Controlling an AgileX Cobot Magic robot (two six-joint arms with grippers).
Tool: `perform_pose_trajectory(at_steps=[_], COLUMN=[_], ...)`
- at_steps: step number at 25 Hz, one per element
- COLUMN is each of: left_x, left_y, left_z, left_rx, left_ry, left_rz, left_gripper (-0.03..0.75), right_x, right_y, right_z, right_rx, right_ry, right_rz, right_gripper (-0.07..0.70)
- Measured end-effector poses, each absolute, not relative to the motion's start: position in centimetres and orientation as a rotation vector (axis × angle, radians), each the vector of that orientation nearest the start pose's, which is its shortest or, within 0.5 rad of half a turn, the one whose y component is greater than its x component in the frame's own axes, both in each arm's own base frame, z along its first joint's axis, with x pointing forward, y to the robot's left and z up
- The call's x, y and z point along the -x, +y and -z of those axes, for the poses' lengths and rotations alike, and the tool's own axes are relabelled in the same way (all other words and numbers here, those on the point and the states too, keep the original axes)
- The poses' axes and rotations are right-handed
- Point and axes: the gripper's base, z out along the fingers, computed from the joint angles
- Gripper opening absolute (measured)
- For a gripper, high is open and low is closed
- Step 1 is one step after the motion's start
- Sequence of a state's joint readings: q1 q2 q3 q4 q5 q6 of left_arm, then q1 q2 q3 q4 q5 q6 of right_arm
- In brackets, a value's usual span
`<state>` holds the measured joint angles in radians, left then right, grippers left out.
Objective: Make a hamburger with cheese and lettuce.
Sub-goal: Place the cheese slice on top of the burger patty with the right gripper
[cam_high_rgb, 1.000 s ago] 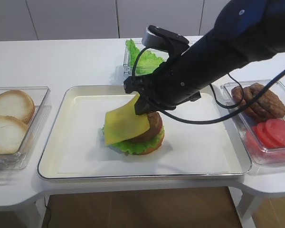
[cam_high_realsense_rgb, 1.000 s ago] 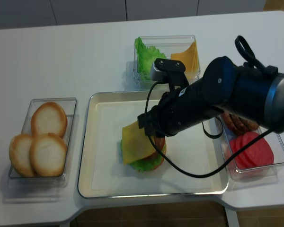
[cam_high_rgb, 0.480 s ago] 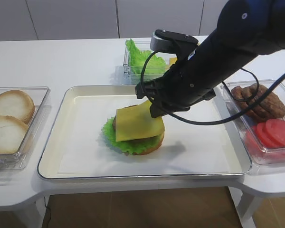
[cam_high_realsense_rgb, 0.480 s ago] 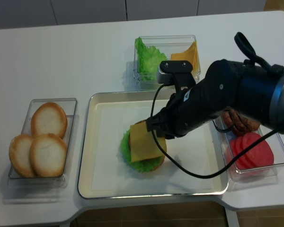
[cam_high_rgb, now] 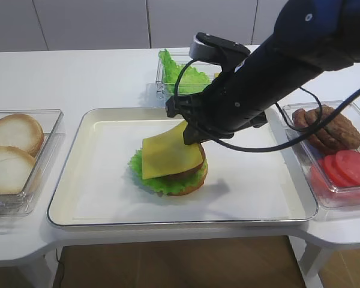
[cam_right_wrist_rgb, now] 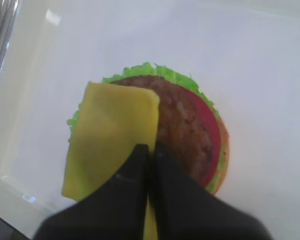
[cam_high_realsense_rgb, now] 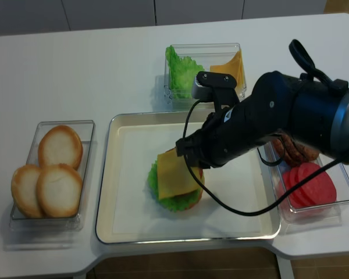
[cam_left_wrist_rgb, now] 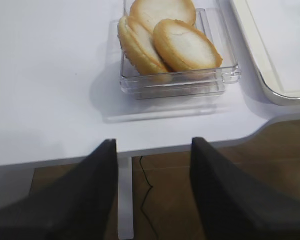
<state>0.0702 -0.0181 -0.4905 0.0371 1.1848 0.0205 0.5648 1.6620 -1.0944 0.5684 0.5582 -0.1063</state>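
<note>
Right wrist view: the right hand pinches the cheese, draped left of centre over the hamburger on the tray; nudge rightward, lower flat, then release.

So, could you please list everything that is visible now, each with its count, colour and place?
hamburger: one, tan bun, brown patty, middle of the tray.
lettuce: one green leaf, under the patty.
cheese: one yellow slice, tilted over the patty, held at one edge.
tray: one, white, centre of the table.
buns: three, pale, clear box on the left.
lettuce heap: green, clear box behind the tray.
spare cheese: orange-yellow, same box.
patties: brown, clear box on the right.
tomato slices: red, same box.
right hand: black, shut on the cheese.
left hand: black, open, near the buns.
</note>
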Motion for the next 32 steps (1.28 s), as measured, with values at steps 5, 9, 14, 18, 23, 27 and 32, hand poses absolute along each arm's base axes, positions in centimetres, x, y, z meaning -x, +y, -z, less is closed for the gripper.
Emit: perform_pose_trajectory(at_steps=[5, 9, 14, 18, 23, 27, 32], left_x=[1.2, 1.2, 1.2, 1.2, 1.2, 1.2, 1.2], left_y=[0.2, 0.2, 0.2, 0.2, 0.2, 0.2, 0.2], left_z=[-26.5, -26.5, -26.5, -26.5, -26.5, -26.5, -26.5], left_rx=[0.058, 0.058, 0.058, 0.058, 0.058, 0.058, 0.058], left_ry=[2.160, 2.160, 2.160, 2.160, 2.160, 2.160, 2.160], left_rz=[-0.098, -0.098, -0.098, -0.098, -0.098, -0.098, -0.098], left_gripper=[0.352, 0.352, 0.352, 0.352, 0.352, 0.352, 0.352], right_x=[-28.0, -28.1, -28.3, -28.4, -28.4, -28.3, -27.9], right_y=[20.7, 20.8, 20.9, 20.9, 20.9, 20.9, 20.5], right_z=[-23.3, -23.2, -22.8, -22.8, -22.8, -22.8, -24.2], right_rx=[0.341, 0.337, 0.328, 0.320, 0.320, 0.321, 0.338], right_ry=[2.603, 2.606, 2.613, 2.601, 2.601, 2.609, 2.572], right_rz=[-0.718, -0.718, -0.716, -0.715, -0.715, -0.717, -0.715], right_gripper=[0.035, 0.035, 0.039, 0.069, 0.221, 0.407, 0.477])
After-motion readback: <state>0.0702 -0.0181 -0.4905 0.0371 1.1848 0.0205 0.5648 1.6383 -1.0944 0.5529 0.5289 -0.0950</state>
